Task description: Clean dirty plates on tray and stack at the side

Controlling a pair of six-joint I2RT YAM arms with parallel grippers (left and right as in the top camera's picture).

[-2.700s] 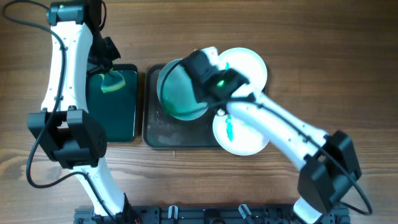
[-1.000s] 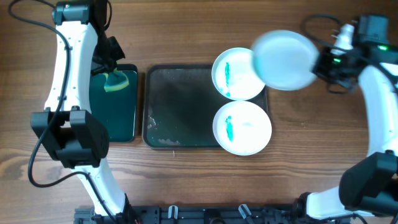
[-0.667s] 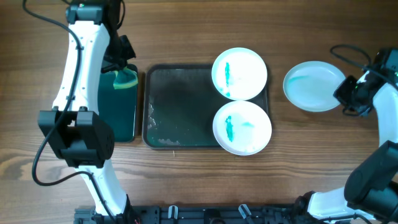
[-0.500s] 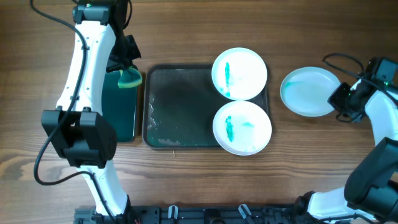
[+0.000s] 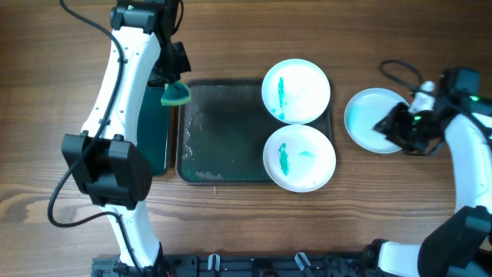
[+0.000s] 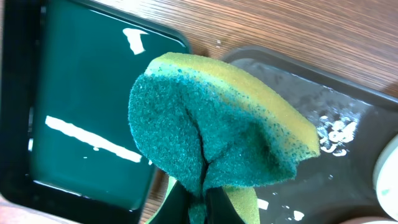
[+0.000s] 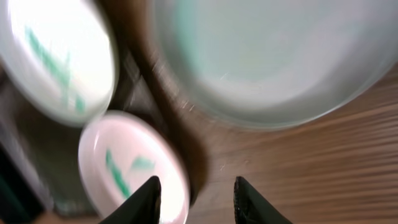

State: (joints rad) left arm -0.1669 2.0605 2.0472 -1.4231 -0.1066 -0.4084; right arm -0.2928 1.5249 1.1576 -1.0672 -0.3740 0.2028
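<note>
Two plates with teal streaks (image 5: pixel 296 91) (image 5: pixel 300 158) lie on the right end of the dark grey tray (image 5: pixel 223 131). A third plate (image 5: pixel 369 119), faintly tinted and with a teal smear on its left part, rests on the bare wood to the right of the tray. My right gripper (image 5: pixel 388 125) hovers over that plate's right part. In the right wrist view this gripper (image 7: pixel 196 186) is open and empty, with the plate (image 7: pixel 267 56) beyond its tips. My left gripper (image 6: pixel 193 205) is shut on a green and yellow sponge (image 6: pixel 217 124), held over the tray's top left corner (image 5: pixel 175 94).
A smaller black tray with a green inside (image 5: pixel 150 135) lies left of the grey tray, partly under my left arm. White foam specks dot the grey tray's left half (image 5: pixel 192 150). A black cable (image 5: pixel 396 69) loops by the right arm.
The right gripper carried the third plate to the table on the right, set it down and opened off it. The left arm moved the sponge from the small tray to the grey tray's corner.
</note>
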